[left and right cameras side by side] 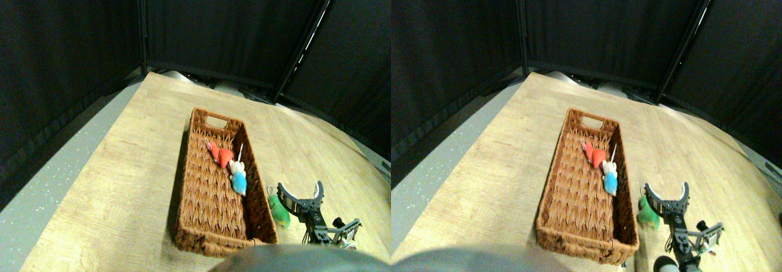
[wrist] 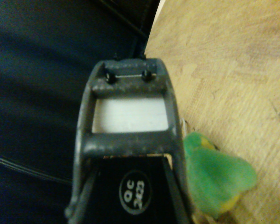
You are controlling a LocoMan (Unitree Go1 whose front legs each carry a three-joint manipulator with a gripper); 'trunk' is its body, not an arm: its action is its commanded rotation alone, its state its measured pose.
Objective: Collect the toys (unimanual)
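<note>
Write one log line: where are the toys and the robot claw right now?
in brown wicker basket: red plush toy, blue-white plush toy | green plush toy: table, outside | right gripper: open, empty, beside it

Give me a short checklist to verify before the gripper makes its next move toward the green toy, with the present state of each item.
1. Right gripper jaws spread open: ok.
2. Green toy on the table outside the basket, beside the gripper: ok.
3. Toy lies between the jaws: not ok, it sits to one side.
4. Red toy and blue toy already inside the basket: ok.
5. Gripper touching the green toy: cannot tell.
</note>
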